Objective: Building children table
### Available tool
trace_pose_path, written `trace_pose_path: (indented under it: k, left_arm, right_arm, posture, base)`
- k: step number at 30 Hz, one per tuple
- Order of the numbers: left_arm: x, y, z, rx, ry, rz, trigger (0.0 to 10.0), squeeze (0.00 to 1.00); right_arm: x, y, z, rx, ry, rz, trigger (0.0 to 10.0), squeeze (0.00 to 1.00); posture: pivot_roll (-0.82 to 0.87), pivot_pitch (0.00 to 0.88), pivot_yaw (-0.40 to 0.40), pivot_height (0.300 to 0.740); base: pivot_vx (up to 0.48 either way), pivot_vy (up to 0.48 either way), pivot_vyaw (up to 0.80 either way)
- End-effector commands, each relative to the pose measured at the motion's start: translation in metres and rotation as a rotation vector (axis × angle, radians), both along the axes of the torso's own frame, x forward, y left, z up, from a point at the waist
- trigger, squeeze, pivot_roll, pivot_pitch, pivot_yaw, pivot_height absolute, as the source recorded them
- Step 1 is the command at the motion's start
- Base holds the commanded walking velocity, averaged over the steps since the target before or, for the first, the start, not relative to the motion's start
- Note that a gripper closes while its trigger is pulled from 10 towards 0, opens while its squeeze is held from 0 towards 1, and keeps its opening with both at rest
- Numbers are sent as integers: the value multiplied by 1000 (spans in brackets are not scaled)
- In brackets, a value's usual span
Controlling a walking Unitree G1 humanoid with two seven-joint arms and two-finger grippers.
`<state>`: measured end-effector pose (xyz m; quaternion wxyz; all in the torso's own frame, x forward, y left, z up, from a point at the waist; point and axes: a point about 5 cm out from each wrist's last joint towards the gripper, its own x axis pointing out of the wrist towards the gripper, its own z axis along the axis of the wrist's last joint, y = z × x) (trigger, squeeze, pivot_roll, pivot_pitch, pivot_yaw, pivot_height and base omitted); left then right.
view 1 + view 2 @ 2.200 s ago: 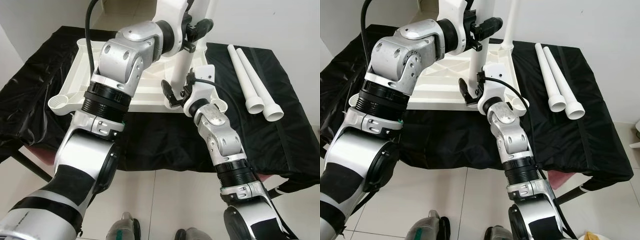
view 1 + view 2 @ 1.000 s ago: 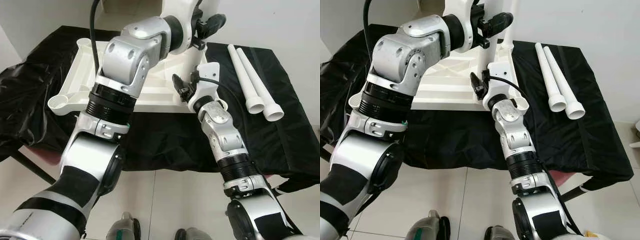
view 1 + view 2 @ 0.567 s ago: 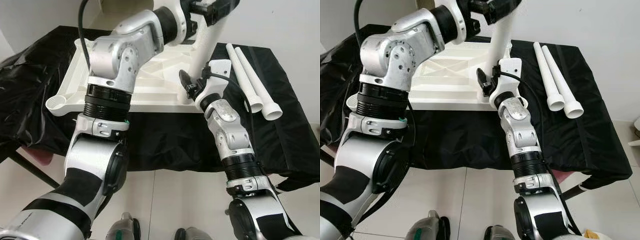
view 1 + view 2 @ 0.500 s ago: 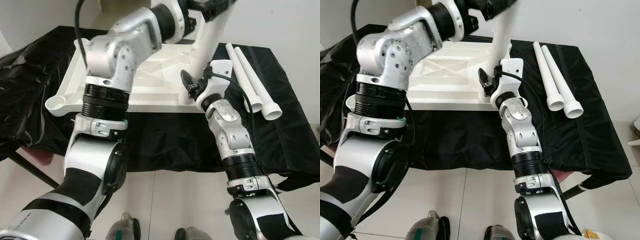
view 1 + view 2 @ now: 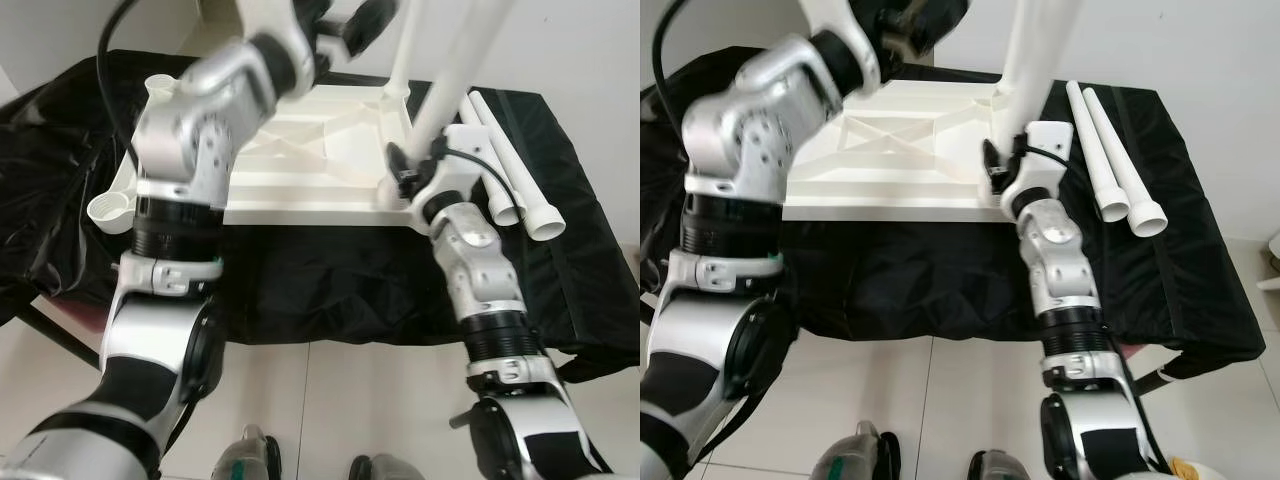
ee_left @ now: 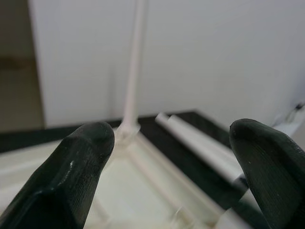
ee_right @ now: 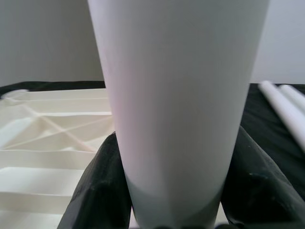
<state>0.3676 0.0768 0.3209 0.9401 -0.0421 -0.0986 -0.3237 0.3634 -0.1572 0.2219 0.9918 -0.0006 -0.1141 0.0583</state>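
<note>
Left gripper now let go of leg, fingers wide, moved toward 11 o'clock. Right gripper clamped on leg base at tabletop corner, 3 o'clock. Not yet seated; two spare legs waiting.

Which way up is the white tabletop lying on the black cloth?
Upside down: the tabletop's ribbed, cross-braced underside faces up, and one leg stands up from a corner socket.

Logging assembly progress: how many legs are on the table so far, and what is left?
One leg stands at the far corner of the upturned tabletop. The right tool is shut on a second leg at the near corner socket. The left tool is open. Two loose legs lie on the black cloth.
</note>
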Motion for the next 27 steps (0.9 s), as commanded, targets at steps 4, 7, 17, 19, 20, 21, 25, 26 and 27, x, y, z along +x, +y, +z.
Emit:
trace_pose_path:
  k: [4,7,17,19,20,21,25,26,27]
  left_arm:
    - [4,-6,-18,123,-4,-25,10000,0]
    - [4,-12,-32,215,-16,-44,10000,0]
    - [9,-39,-95,539,37,-121,10000,0]
    - [10,-42,-104,568,58,-133,10000,0]
    - [10,-43,-107,586,62,-137,10000,0]
    - [10,-43,-107,586,62,-137,10000,0]
    - [9,-47,-119,650,81,-156,10000,0]
    - [9,-47,-119,650,81,-156,10000,0]
    - [9,-48,-121,664,80,-164,10000,0]
  right_arm:
    - [-1,-18,-6,-9,33,-69,10000,0]
    - [-1,-26,-5,-15,35,-94,10000,0]
    - [-2,-42,-3,-38,31,-146,10000,0]
    - [-3,-45,-2,-38,30,-157,10000,0]
    - [-3,-46,-2,-39,29,-160,10000,0]
    - [-3,-46,-2,-39,29,-160,10000,0]
    - [-3,-46,-1,-40,26,-161,10000,0]
    - [-3,-46,-1,-40,26,-161,10000,0]
    - [-3,-46,-1,-40,25,-161,10000,0]
  posture:
    - [12,63,24,740]
    - [9,60,25,740]
    - [-9,48,35,740]
    - [-11,46,36,740]
    - [-13,46,37,740]
    - [-13,46,37,740]
    - [-14,45,38,740]
    - [-14,45,38,740]
    - [-14,45,38,740]
  base:
    - [0,0,0]
    - [0,0,0]
    - [0,0,0]
    - [0,0,0]
    - [0,0,0]
    - [0,0,0]
    - [0,0,0]
    - [0,0,0]
    - [0,0,0]
